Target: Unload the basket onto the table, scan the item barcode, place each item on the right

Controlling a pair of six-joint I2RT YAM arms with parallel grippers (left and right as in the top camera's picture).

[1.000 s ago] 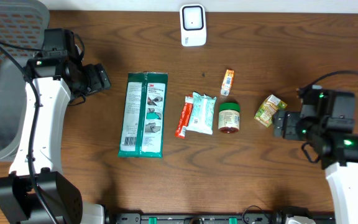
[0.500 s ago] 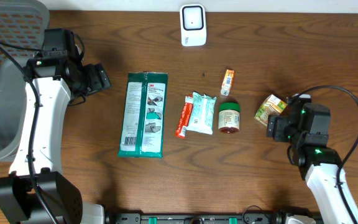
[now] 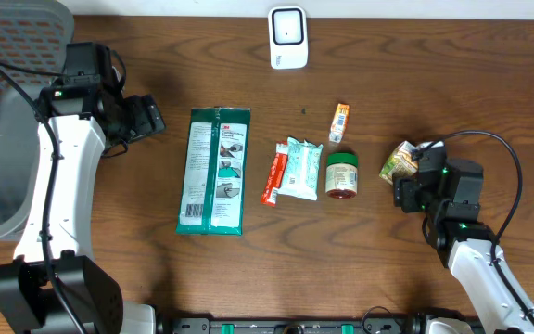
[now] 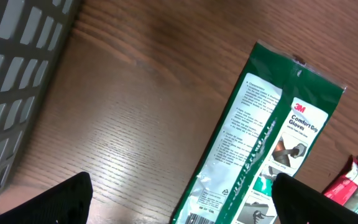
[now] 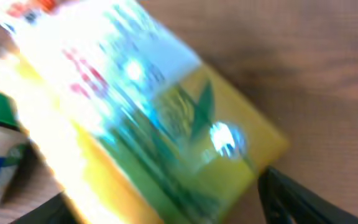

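A yellow-green snack packet [image 3: 400, 162] lies at the right of the wooden table. My right gripper [image 3: 410, 186] is right at it. In the right wrist view the packet [image 5: 166, 124] fills the blurred frame, lying between the two dark fingers of that gripper [image 5: 166, 205]. A sliver of wood shows beside the right finger, so the jaws stand open around the packet. The white scanner [image 3: 287, 37] stands at the table's far edge, centre. My left gripper [image 3: 151, 119] hangs open at the far left, empty, beside a green glove pack [image 4: 272, 137].
The glove pack [image 3: 213, 170], a red stick pack [image 3: 273, 174], a teal pouch [image 3: 300, 168], a green-lidded jar [image 3: 342, 174] and a small orange tube [image 3: 339, 122] lie mid-table. A grey mesh basket [image 3: 7, 121] sits at the left edge.
My right arm has swung left and down onto the yellow-green packet, and its jaws still stand open around it. The left arm has stayed still.
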